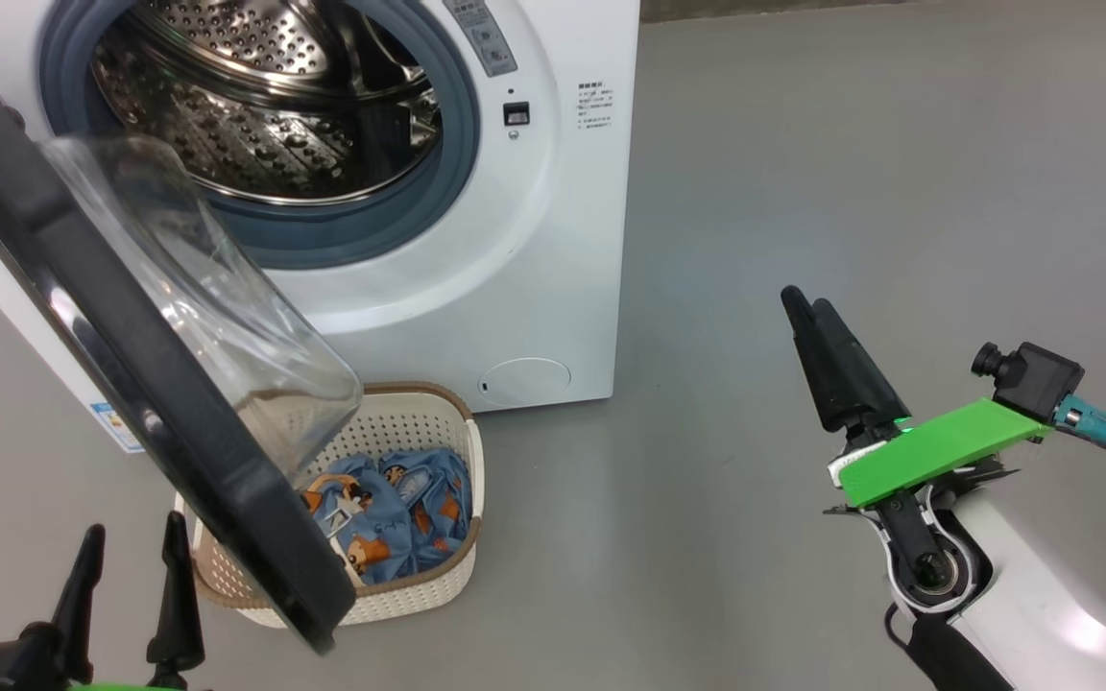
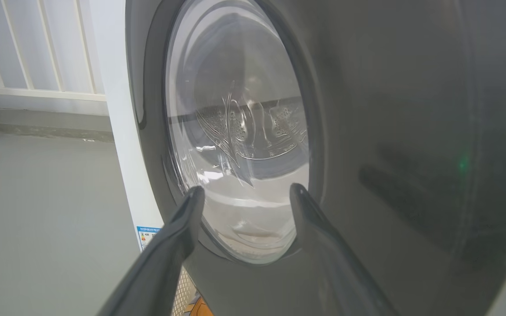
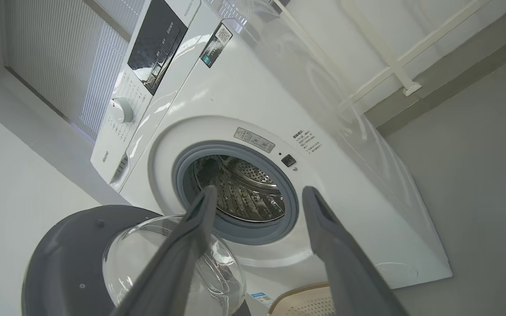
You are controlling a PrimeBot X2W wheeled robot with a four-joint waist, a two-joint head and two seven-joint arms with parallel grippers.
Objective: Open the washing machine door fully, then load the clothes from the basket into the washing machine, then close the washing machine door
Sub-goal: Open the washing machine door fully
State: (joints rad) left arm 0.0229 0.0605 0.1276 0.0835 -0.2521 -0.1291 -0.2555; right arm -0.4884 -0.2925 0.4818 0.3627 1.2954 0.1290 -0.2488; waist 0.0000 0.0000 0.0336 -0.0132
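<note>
From my head, the washing machine [image 1: 553, 240] stands ahead with its door [image 1: 121, 384] swung out from its left side, the glass bowl facing the steel drum [image 1: 265, 115]. The basket [image 1: 438, 585] sits on the floor just in front of the machine, partly under the open door, and the clothes [image 1: 399, 518] lie bundled inside it. My left pincer [image 1: 132, 526] is low in front of the machine, on the outer side of the door, fingers parted and holding nothing. My right pincer [image 1: 805, 299] hangs over bare floor [image 1: 851, 144] well to the right of the machine. From this side its two fingers overlap, so the gap is hard to judge.

My left wrist brings the door's outer face up close. The drum's holes show through the glass, and beside the door is the machine's white side with a blue label [image 2: 147, 237]. My left fingers stand wide with nothing between them, very near the door. I cannot tell if they touch it. A sliver of basket and orange cloth peeks in at the bottom.

My right wrist settles the right pincer: fingers wide apart, empty, pointing at the machine's mouth. It adds the machine's top, a dark control panel [image 3: 156, 39] and a white dial [image 3: 122, 109], plus the grey gasket [image 3: 235, 232] around the drum.
</note>
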